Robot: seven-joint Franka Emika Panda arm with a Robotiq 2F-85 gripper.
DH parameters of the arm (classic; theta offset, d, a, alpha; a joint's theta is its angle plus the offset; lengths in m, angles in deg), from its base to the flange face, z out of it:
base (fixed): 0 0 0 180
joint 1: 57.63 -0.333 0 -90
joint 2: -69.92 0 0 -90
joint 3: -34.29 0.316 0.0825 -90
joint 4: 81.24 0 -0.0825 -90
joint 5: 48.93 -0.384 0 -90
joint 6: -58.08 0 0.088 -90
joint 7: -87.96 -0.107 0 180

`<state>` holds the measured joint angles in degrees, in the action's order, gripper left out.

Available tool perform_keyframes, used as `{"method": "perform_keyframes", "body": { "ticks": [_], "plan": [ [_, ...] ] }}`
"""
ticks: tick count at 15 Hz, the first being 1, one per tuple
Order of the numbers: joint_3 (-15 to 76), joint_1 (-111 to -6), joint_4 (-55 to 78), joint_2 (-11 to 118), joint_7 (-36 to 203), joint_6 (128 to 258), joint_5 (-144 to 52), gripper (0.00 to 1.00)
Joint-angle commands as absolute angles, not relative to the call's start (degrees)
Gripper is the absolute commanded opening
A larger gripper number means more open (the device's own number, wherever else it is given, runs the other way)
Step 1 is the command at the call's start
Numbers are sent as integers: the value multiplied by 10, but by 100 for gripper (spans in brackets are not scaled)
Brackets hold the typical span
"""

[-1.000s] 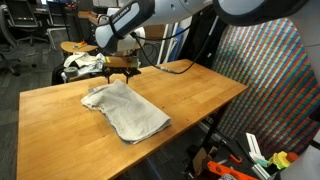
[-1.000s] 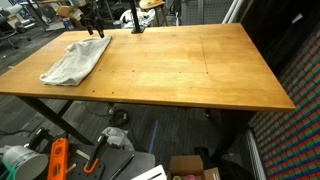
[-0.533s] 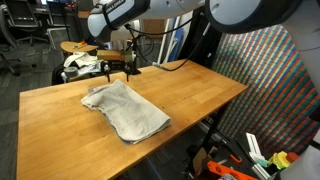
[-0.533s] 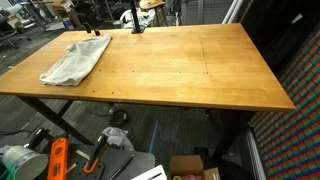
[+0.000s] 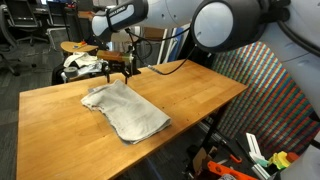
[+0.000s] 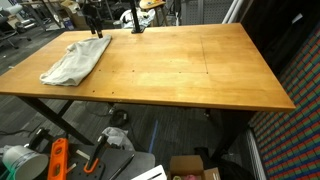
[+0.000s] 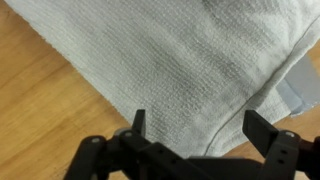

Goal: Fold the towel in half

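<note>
The gripper (image 7: 194, 116), jaws spread wide and empty, hovers over the towel (image 7: 170, 60), whose edges run off-frame.

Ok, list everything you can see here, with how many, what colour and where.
towel: one, light grey, lying rumpled on the table toward one end
table: one, brown wood, middle of the scene
cloth bundle: one, white and dark patterned, beyond the table's far edge
panel: one, multicoloured weave, beside the table
orange tool: one, orange, low down beside the table
arm: one, white and black, reaching over the table
claw: one, black, open over the towel
</note>
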<state>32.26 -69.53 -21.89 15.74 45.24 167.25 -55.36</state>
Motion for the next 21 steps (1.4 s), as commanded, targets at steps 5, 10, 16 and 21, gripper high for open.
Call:
{"method": "perform_keyframes", "body": {
  "ticks": [5,10,16,21],
  "plan": [
    [325,-688,-331,72,399,1697,-554,100],
    [311,-693,-350,54,378,1691,-531,100],
    [299,-693,-358,54,367,1640,-501,100],
    [299,-685,-382,48,360,1591,-495,100]
  ]
}}
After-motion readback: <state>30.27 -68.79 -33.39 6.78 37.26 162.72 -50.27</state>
